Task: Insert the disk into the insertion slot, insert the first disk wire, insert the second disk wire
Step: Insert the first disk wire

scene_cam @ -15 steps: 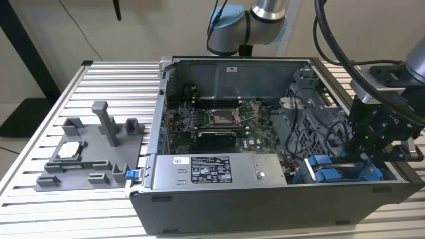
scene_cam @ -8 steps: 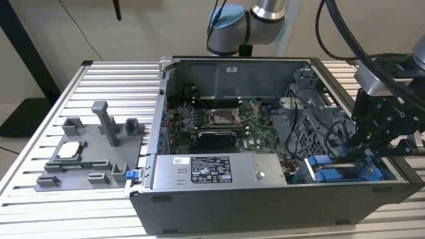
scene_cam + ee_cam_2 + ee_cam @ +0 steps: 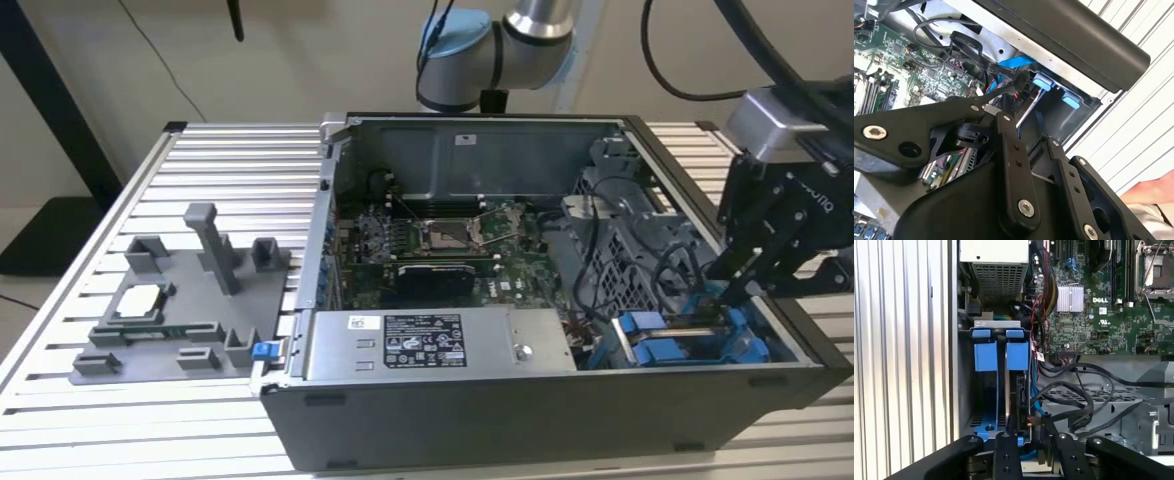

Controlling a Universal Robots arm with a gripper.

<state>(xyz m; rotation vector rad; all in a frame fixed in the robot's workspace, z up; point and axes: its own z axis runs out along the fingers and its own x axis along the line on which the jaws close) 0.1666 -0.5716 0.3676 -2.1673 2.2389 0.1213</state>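
Currently the gripper point(image 3: 737, 290) is seen reaching down into the corner of the open case point(image 3: 534, 420) at the exterior view's right, where the slot point(image 3: 1004, 385) lies. It is released, not clenched.

Disk point(image 3: 1019, 395): noted in the first wrist view as a dark edge standing in the slot, just below one of two blue tabs point(image 3: 1016, 355) at the mouth. It is judged to be seated, so the first step is taken as done. The bay beside it looks unfilled down to its blue floor.

Wires: a blue wire point(image 3: 1016, 62) is seen in the second wrist view running toward the disk end, close to the gripper. Black wires are bundled just beside it. Whether any plug is pushed home on the disk cannot be told. Work is judged to stand at the wire steps, with neither confirmed as finished.

Elsewhere: the power supply point(image 3: 427, 345) and motherboard point(image 3: 441, 245) are noted inside the case, apart from the gripper. A grey fixture point(image 3: 187, 320) with small parts is set on the slatted surface point(image 3: 80, 420), well apart from the gripper. Part of a person's hand point(image 3: 1149, 192) is caught beyond the case wall in the second wrist view.
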